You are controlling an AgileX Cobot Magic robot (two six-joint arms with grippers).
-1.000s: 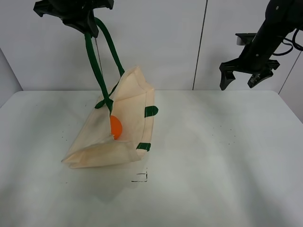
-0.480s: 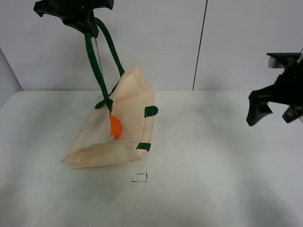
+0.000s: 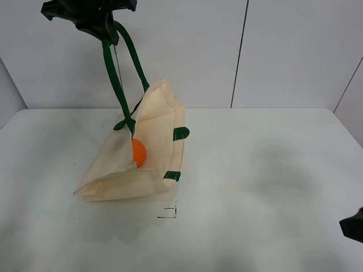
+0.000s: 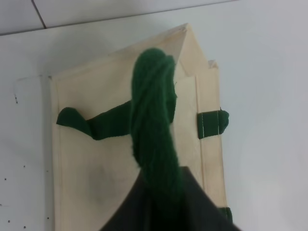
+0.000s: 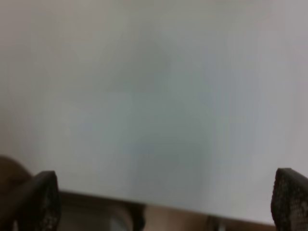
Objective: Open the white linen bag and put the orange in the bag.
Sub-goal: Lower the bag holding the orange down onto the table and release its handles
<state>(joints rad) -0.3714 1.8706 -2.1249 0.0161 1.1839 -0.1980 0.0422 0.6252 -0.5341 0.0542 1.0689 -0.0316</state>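
Observation:
The white linen bag [image 3: 148, 153] rests on the table, its mouth pulled up and open. The orange [image 3: 139, 152] sits inside the bag, partly hidden by the cloth. My left gripper [image 3: 102, 22] is high above the bag, shut on the dark green strap handles [image 3: 116, 79], which run taut down to the bag. In the left wrist view the bunched handle [image 4: 153, 120] hangs over the bag [image 4: 96, 159]; the orange is hidden there. My right gripper [image 5: 166, 199] is open and empty over bare table, its fingertips [image 5: 45, 197] wide apart.
The white table [image 3: 255, 170] has a small black corner mark [image 3: 169, 213] in front of the bag. A dark part of my right arm [image 3: 354, 225] shows at the lower right edge of the high view. A white panelled wall stands behind.
My right arm has moved from the upper right to the lower right edge, almost out of the high view. The left gripper, bag and orange have not moved.

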